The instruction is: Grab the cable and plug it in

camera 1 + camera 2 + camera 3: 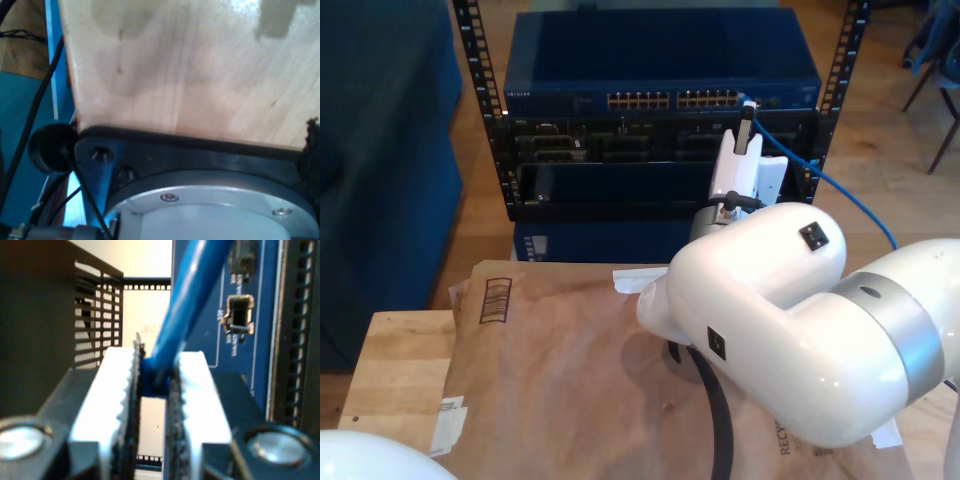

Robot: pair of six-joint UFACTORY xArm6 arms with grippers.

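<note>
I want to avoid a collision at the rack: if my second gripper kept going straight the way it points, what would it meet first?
Probably the blue switch face. My second gripper, shut on the cable, points at its port row; depth is unclear.

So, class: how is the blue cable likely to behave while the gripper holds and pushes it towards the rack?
Probably floppy: the cable droops in a loose curve behind my second gripper. It looks light, being thin. Pushed from far back it might buckle, so the toothed fingers pinching it close to the blue switch seems sensible.
</note>
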